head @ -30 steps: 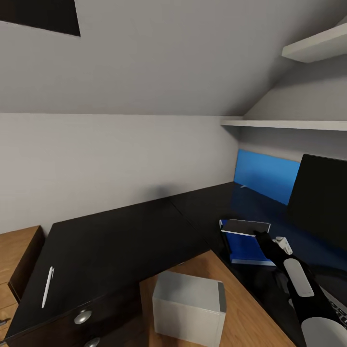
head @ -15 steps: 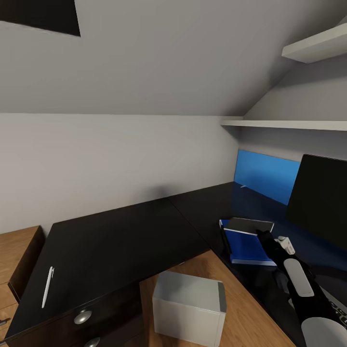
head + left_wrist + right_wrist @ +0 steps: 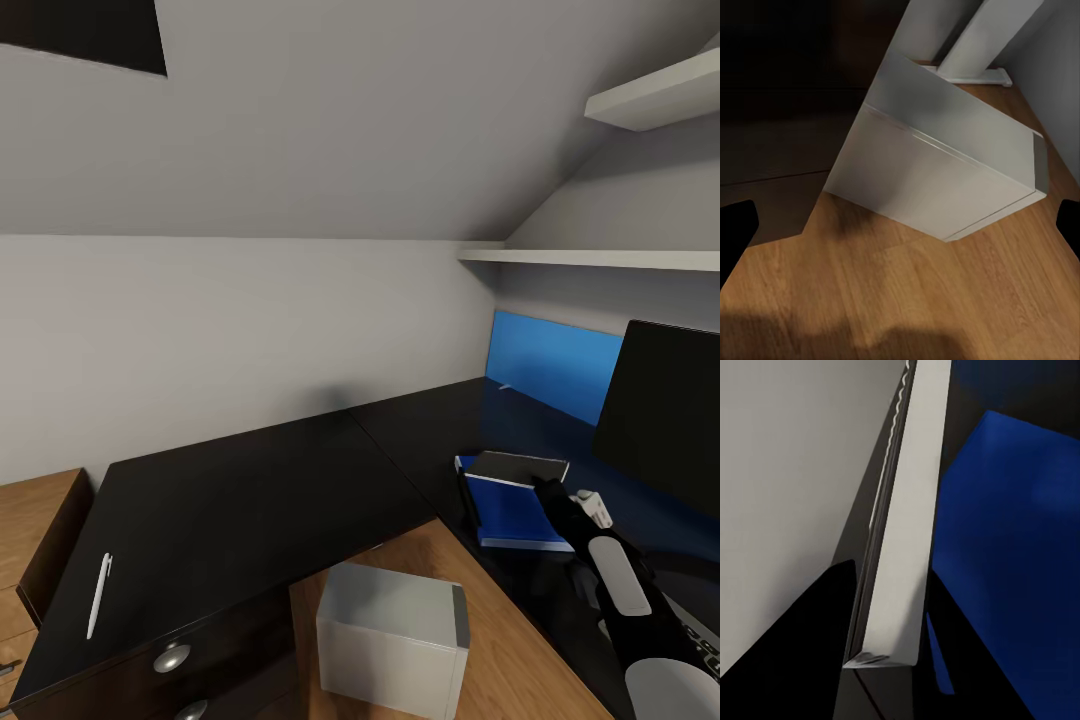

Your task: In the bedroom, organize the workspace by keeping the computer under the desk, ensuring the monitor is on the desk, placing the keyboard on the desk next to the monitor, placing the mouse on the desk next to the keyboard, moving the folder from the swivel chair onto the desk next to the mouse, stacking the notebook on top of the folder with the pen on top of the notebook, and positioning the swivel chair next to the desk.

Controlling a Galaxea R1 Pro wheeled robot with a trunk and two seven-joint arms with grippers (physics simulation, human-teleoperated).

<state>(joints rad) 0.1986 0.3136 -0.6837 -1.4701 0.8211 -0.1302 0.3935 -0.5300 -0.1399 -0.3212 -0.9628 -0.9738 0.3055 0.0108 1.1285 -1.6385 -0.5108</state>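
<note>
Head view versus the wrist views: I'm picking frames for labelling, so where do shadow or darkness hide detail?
Head view: evenly lit and sharp; the glossy desk mirrors blue beside the monitor. Left wrist view: a dark shadow band crosses the floor at the near edge; the area behind the computer is nearly black. Right wrist view: the notebook is lit, the right tool fingers pure black.
</note>
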